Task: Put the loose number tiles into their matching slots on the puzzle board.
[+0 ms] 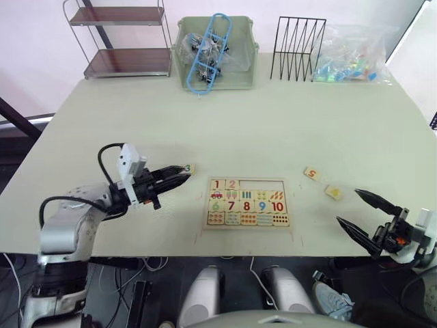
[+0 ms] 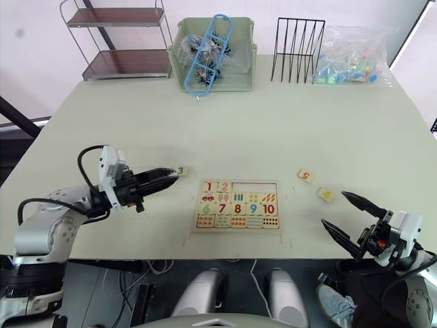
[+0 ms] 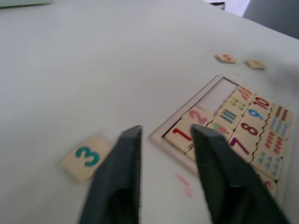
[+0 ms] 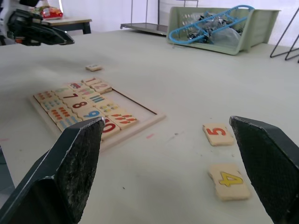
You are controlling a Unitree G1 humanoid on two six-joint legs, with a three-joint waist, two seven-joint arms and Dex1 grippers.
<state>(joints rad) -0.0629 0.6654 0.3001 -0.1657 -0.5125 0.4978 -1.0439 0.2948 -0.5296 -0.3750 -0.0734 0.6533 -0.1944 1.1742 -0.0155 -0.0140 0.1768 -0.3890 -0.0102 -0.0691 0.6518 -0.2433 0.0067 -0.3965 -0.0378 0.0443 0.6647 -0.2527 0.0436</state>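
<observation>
The wooden puzzle board point(image 1: 247, 203) lies near the table's front edge. Tiles 1 and 2 sit in its top row, and the rest of that row of slots point(image 1: 263, 183) is empty. The loose tile 3 point(image 1: 189, 168) rests on the table left of the board. My left gripper point(image 1: 183, 178) is open just beside it, with the tile point(image 3: 86, 157) outside its fingers. Tile 5 point(image 1: 312, 173) and tile 4 point(image 1: 333, 193) lie right of the board. My right gripper point(image 1: 347, 206) is wide open just to the near right of tile 4 point(image 4: 229, 180), holding nothing.
Along the table's far edge stand a small two-tier shelf point(image 1: 123, 37), a green bin point(image 1: 239, 76) holding a blue frame, a black wire rack point(image 1: 297, 48) and a clear bag of coloured pieces point(image 1: 351, 55). The board sits close to the front edge.
</observation>
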